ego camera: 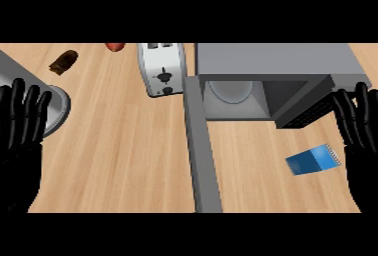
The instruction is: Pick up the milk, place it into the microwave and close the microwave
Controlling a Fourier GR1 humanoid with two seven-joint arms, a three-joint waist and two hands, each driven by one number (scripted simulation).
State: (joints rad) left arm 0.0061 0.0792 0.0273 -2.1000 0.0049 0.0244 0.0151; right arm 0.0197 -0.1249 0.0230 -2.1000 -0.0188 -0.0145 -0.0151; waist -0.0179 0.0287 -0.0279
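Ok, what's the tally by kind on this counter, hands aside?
Appliances: 2, open grey box microwave, silver metal toaster
Cartons: 1, blue milk carton
Small items: 2, brown lump, red piece
Dishes: 1, round grey dish
Total: 6

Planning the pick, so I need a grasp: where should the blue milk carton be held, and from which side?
Probably round the middle of the milk carton, across its two long sides. It lies flat on the counter, long axis roughly left to right, so coming down from above suits it. The right robot hand, open beside the microwave, is nearest.
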